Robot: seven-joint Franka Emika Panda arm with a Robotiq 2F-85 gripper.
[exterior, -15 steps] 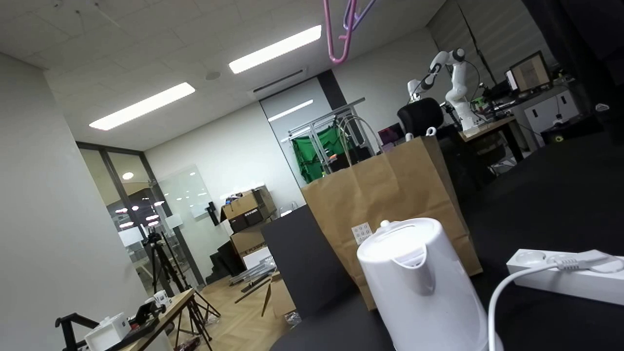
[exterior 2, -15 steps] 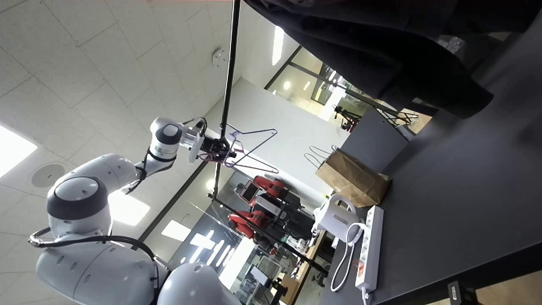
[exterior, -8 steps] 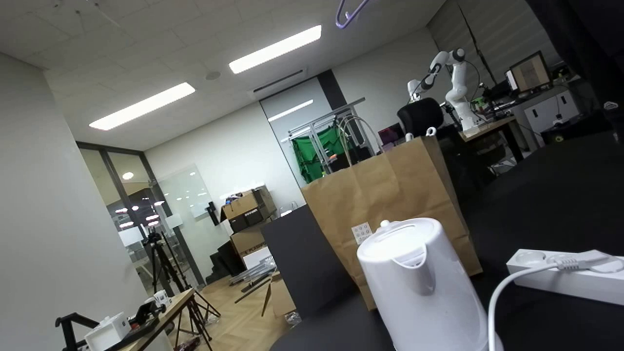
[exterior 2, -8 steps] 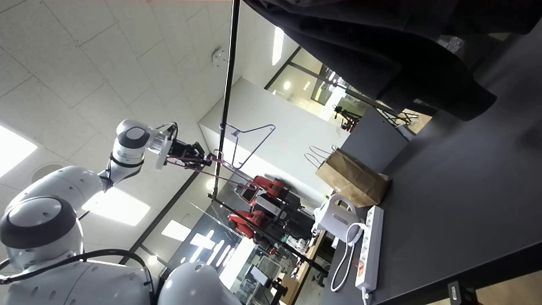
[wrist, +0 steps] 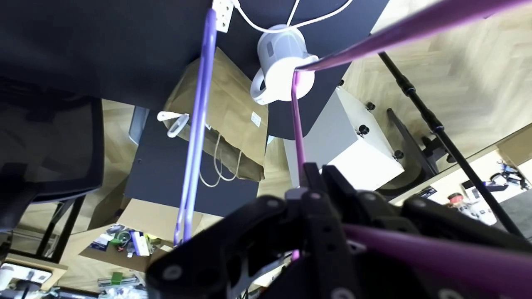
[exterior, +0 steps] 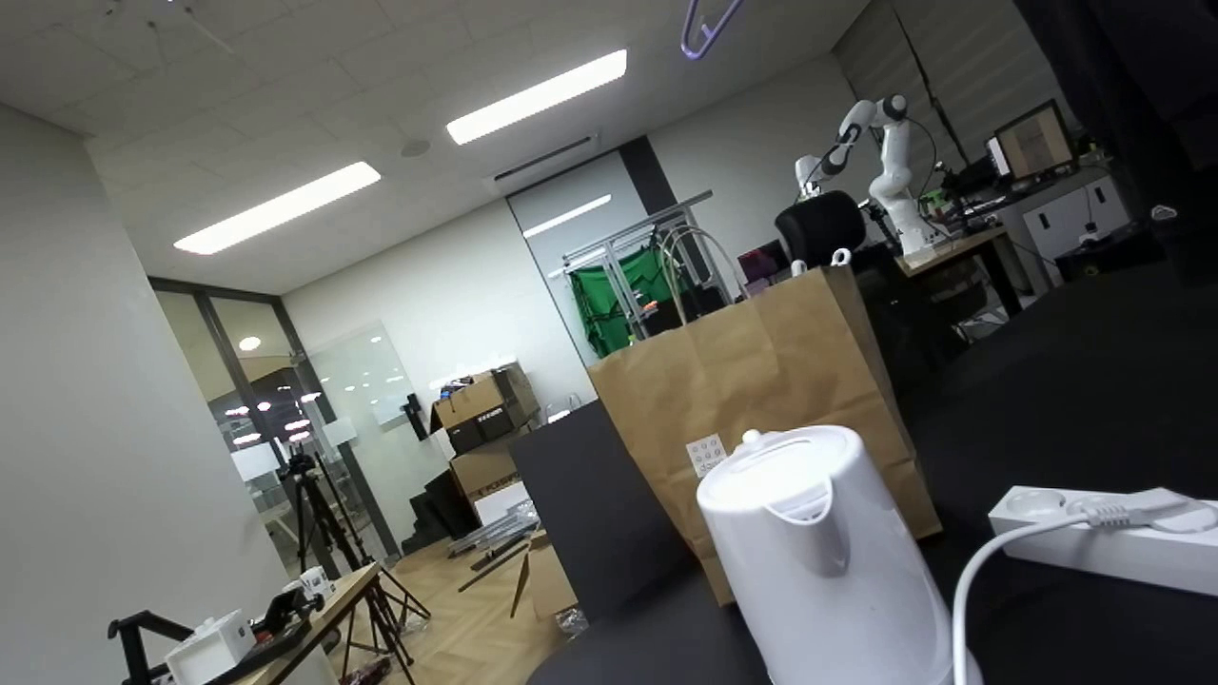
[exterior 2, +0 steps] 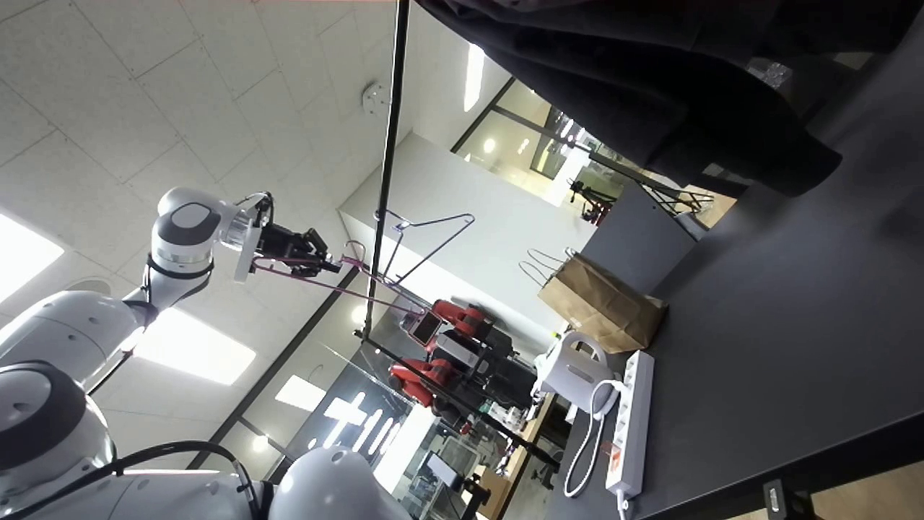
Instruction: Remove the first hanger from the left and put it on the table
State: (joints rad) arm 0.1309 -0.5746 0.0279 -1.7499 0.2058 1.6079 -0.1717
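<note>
The pink hanger [exterior 2: 339, 290] is in the air, with my gripper [exterior 2: 330, 264] shut on it. Its hook shows just left of the black bar in that exterior view, apart from it. In the wrist view the hanger's rod [wrist: 436, 20] runs in from the upper right and bends down behind the gripper [wrist: 321, 168]. Another stretch of it passes between the fingers, whose tips are almost together. The table [exterior 2: 758, 347] lies lower down, a broad black top seen in every view. In an exterior view [exterior: 1094, 400] showing the table, neither pink hanger nor gripper appears.
A purple hanger [exterior 2: 437, 248] hangs on the black bar [exterior 2: 392, 123], also close by in the wrist view. On the table stand a white kettle [exterior 2: 577, 375], a brown paper bag [exterior 2: 603, 300] and a power strip [exterior 2: 632, 426] with its cord. Dark clothing [exterior 2: 650, 94] fills the upper part.
My gripper has carried the pink hanger leftward in an exterior view, away from the black bar and the purple hanger. The pink hanger has left the other exterior frame. The purple one sways.
</note>
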